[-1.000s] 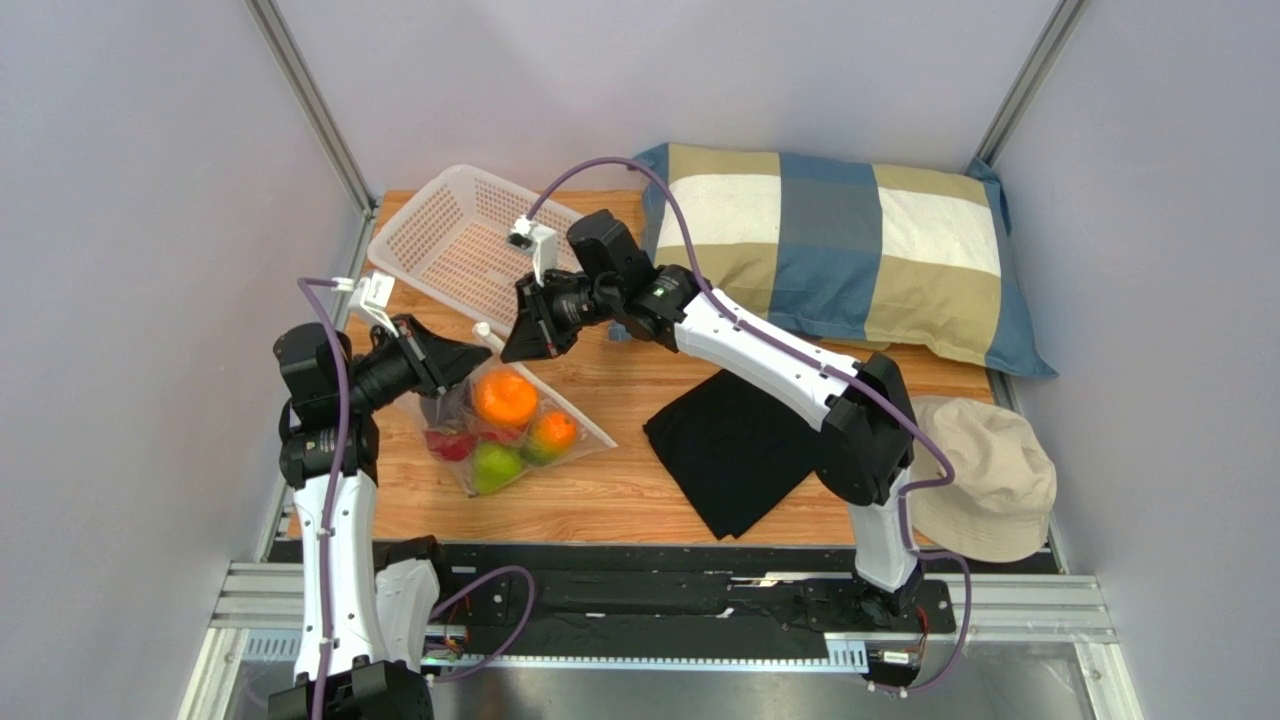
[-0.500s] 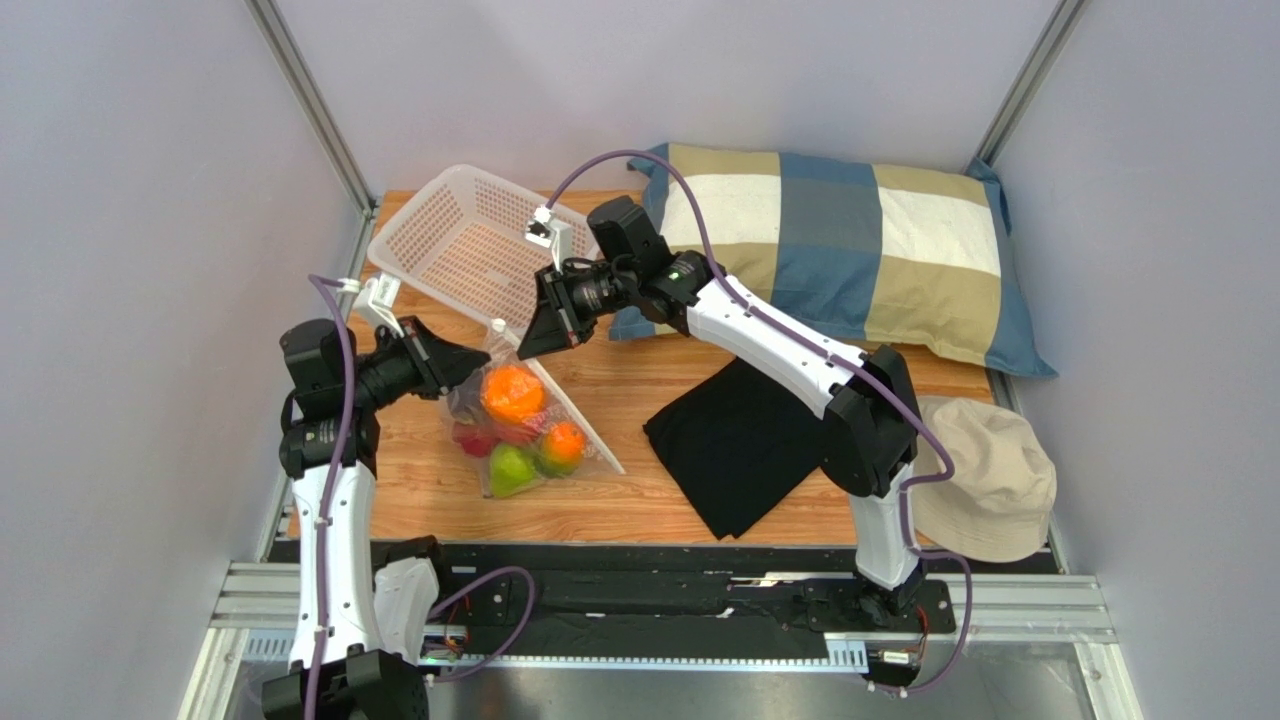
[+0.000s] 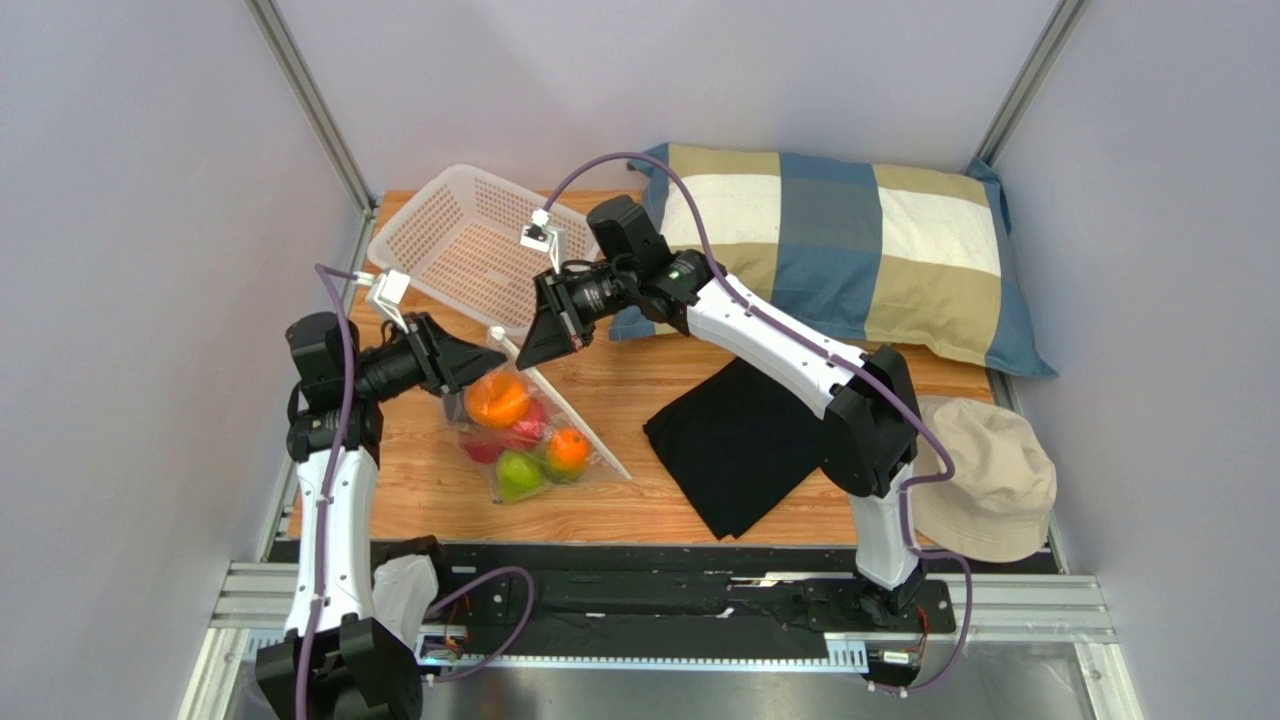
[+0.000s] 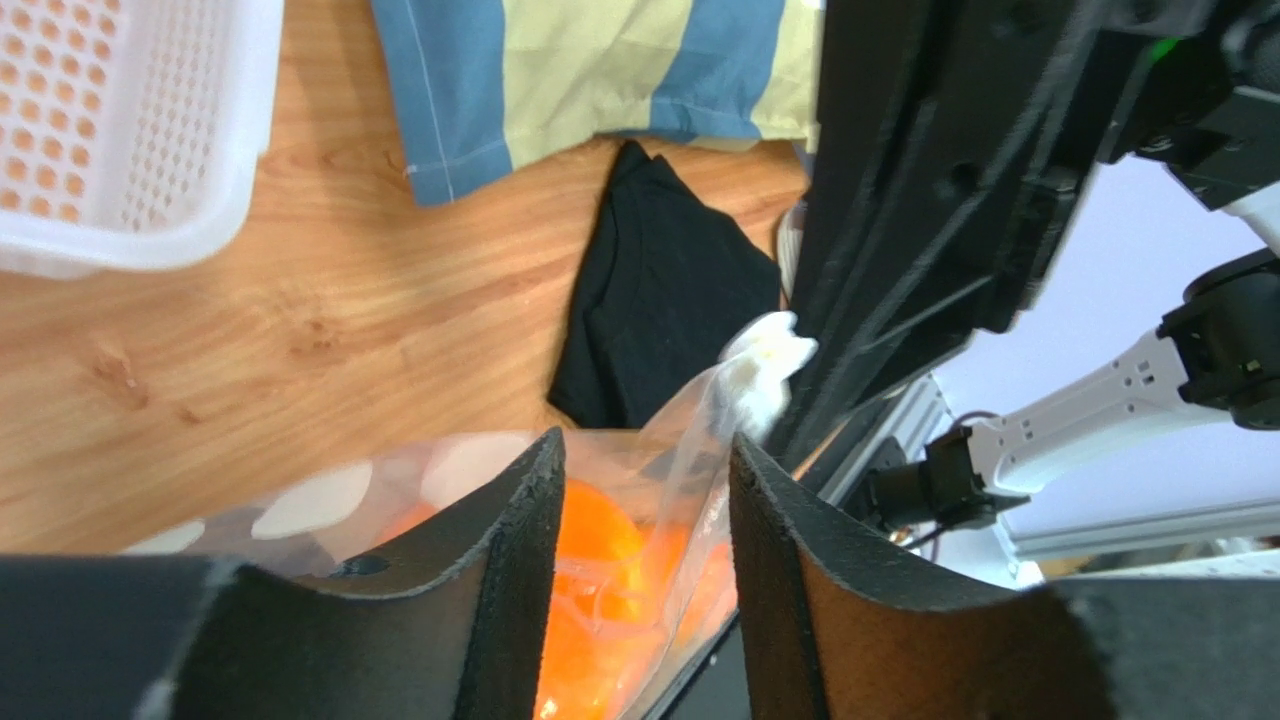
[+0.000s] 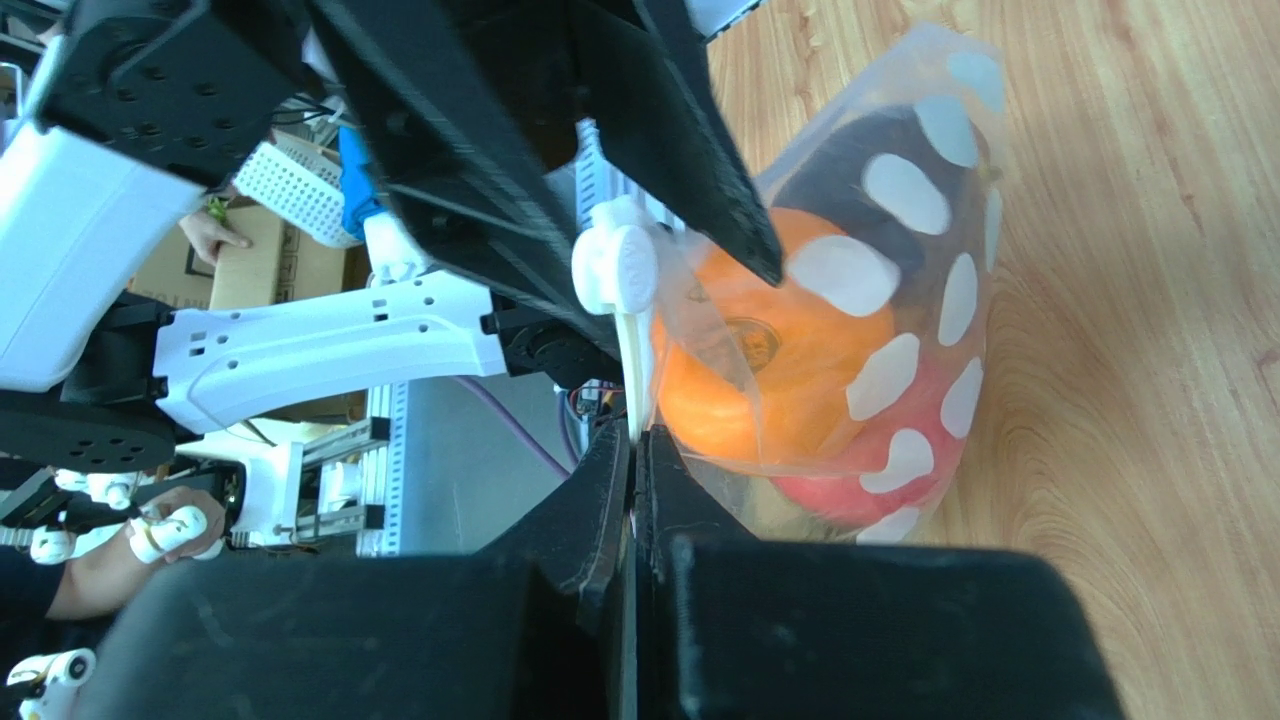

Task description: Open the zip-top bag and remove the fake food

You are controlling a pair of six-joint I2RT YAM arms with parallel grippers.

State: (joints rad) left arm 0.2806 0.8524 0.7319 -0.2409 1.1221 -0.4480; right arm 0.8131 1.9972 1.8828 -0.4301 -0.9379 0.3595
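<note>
The clear zip-top bag (image 3: 529,438) with white dots hangs tilted over the wooden table, holding the fake food: a large orange fruit (image 3: 496,402), a red one (image 3: 507,441), a green one (image 3: 520,477) and a small orange one (image 3: 567,449). My right gripper (image 3: 531,342) is shut on the bag's white zip edge (image 5: 639,360). The right wrist view shows the orange fruit (image 5: 744,375) and the red fruit (image 5: 864,483) through the bag (image 5: 917,285). My left gripper (image 3: 469,362) is open, its fingers straddling the bag's film (image 4: 684,435) over the orange fruit (image 4: 601,548).
A white lattice basket (image 3: 458,240) stands at the back left. A checked pillow (image 3: 842,248) lies at the back. A black cloth (image 3: 736,435) lies right of the bag. A beige hat (image 3: 984,473) sits at the right edge.
The right gripper has pulled the zip edge up and to the right. The left gripper has barely moved. The fruits have slid lower in the bag.
</note>
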